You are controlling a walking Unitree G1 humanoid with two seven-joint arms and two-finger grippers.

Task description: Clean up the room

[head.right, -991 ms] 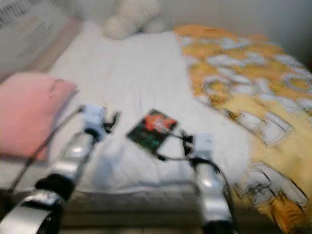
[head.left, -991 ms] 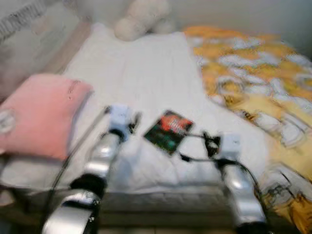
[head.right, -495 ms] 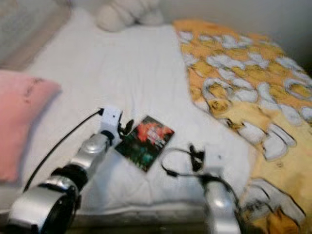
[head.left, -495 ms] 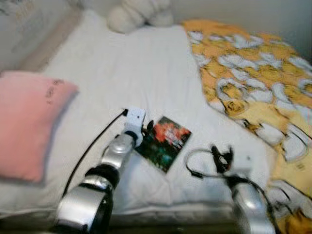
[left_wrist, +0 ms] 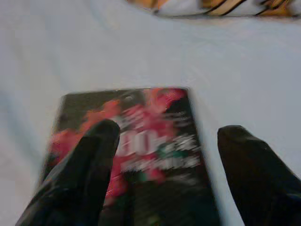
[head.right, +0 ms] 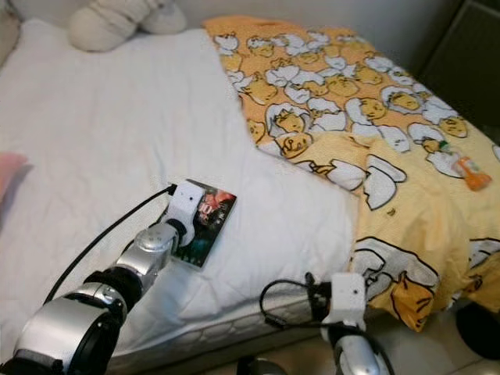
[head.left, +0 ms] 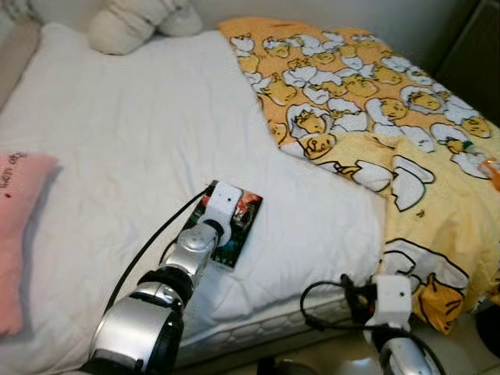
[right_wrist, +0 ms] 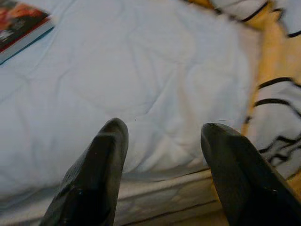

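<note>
A book point(head.left: 241, 226) with a dark cover printed in red and green lies flat on the white bed sheet point(head.left: 117, 133) near the front edge. My left gripper point(left_wrist: 169, 134) hovers just over the book, open, with one fingertip above the cover and the other past the book's side edge. The left arm's white wrist block point(head.left: 224, 200) covers part of the book from the head views. My right gripper point(right_wrist: 167, 129) is open and holds nothing, low at the mattress's front edge; the book point(right_wrist: 19, 23) shows far off at a corner of the right wrist view.
A yellow duck-print blanket point(head.left: 367, 101) covers the bed's right half and hangs over the front. A pink pillow point(head.left: 16, 234) lies at the left edge, a cream plush toy point(head.left: 129, 23) at the head. A small orange item point(head.right: 469, 172) rests on the blanket.
The camera has swung right and sharpened. My left gripper moved right until it came over the book. My right arm sank back to the mattress edge.
</note>
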